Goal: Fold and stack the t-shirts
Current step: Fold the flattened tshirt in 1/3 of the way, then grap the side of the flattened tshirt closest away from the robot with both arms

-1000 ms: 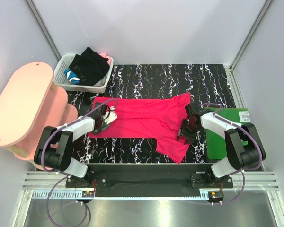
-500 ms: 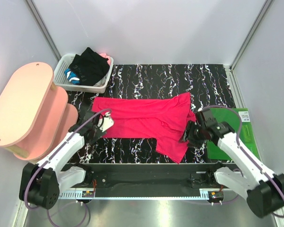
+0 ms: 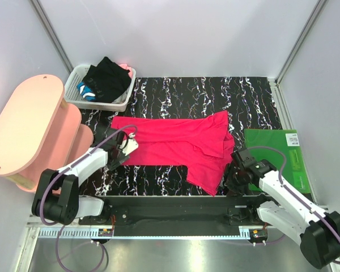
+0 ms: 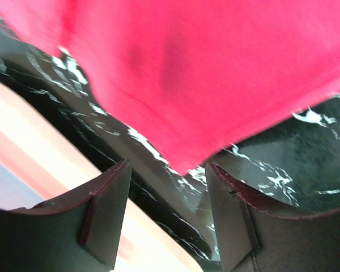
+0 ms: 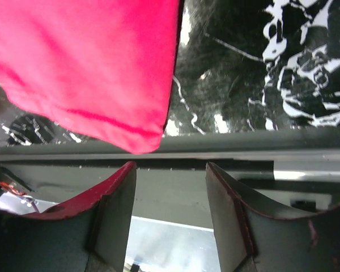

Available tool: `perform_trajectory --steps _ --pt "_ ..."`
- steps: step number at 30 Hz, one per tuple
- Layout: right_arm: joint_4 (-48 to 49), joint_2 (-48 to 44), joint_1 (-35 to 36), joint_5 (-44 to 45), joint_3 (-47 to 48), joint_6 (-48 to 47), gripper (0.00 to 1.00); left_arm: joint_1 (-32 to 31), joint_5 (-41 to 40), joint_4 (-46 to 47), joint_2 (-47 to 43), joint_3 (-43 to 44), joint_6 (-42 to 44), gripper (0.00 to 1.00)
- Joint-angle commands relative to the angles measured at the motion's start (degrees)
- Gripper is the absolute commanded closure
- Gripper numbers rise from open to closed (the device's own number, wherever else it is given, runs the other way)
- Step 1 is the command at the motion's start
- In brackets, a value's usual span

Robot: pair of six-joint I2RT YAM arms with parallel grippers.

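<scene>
fold under way: the soft pink-red cloth t-shirt (image 3: 175, 143) lies partly folded. left end effector (image 4: 167, 187) and right end effector (image 5: 170, 170) are released. next, likely: pinch its near corners.

The partly folded t-shirt (image 3: 170, 144) lies across the middle of the table (image 3: 204, 93). The basket (image 3: 73, 80) sits at the far-left corner, with a second t-shirt (image 3: 109, 79) in it. The mat (image 3: 275, 156) lies right of the partly folded t-shirt. Left gripper (image 4: 167, 218) at its left edge; right gripper (image 5: 170, 212) at its near-right corner
</scene>
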Motion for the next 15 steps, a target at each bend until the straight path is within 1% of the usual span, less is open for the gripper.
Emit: perform_trajectory --steps 1,6,11,15 --pt "5.53 3.19 0.65 -0.71 -2.21 2.15 0.4 0.5 1.15 2.58 0.36 2.81 -0.4 0.4" --pt "8.34 6.88 1.0 -0.71 -0.81 2.24 0.4 1.12 1.33 3.63 1.15 1.85 -0.31 0.4" --pt "10.63 11.01 3.11 0.17 0.6 3.3 0.41 1.56 1.68 4.77 2.12 1.23 -0.22 0.4" --pt "13.61 14.35 4.25 0.34 0.86 4.35 0.43 1.64 1.86 5.48 2.99 1.06 -0.22 0.4"
